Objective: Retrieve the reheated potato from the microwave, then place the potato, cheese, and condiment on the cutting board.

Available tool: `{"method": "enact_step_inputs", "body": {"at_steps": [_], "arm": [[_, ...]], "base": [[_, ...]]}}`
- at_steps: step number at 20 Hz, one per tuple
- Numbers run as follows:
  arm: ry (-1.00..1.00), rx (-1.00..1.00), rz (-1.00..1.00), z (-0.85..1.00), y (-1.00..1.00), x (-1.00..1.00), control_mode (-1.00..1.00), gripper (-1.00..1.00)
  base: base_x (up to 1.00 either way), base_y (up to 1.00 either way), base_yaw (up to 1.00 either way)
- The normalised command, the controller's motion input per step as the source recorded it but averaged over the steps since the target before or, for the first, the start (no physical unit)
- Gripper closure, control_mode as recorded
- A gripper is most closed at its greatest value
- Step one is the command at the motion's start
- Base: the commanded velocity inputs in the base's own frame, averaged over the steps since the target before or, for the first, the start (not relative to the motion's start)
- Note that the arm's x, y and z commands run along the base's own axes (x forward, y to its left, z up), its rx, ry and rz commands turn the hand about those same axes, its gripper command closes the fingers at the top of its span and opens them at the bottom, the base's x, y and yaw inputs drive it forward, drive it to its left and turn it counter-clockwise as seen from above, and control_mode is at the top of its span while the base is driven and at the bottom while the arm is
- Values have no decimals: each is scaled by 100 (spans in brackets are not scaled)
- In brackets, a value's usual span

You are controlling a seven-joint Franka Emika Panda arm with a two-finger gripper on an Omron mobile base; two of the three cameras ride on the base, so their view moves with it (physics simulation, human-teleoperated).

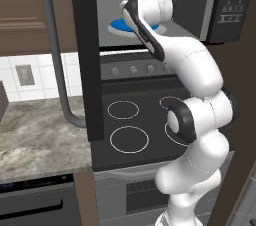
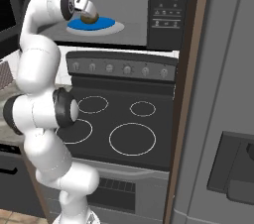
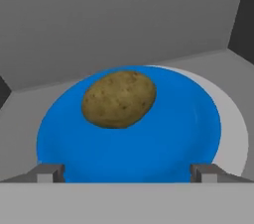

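The microwave (image 2: 168, 0) stands open above the stove, its dark door (image 1: 85, 55) swung out to the left. Inside, the brownish potato (image 3: 119, 99) lies on a blue plate (image 3: 149, 153) that rests on a white turntable (image 3: 235, 139). My gripper (image 3: 127, 172) is open and reaches into the cavity, with the potato just ahead of its fingertips (image 3: 49, 171) and untouched. From the right base view the potato (image 2: 89, 18) sits right below the hand. A checkered brown upright object shows at the left edge. Cheese and condiment are out of view.
A black stovetop (image 2: 114, 124) with ring burners lies under the microwave, knobs along its back panel. A marble counter (image 1: 40, 130) extends to the left. The door's long grey handle (image 1: 55, 55) hangs over that counter. A grey fridge (image 2: 223, 119) stands on the right.
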Motion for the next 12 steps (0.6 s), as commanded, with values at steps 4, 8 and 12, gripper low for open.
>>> {"method": "enact_step_inputs", "body": {"at_steps": [4,8,12], "arm": [[3,0,-4,0,7,42,-100,-100],[3,0,-3,0,0,33,-100,-100],[4,0,-4,0,0,36,-100,-100]], "base": [[0,0,0],[0,0,0],[0,0,0]]}}
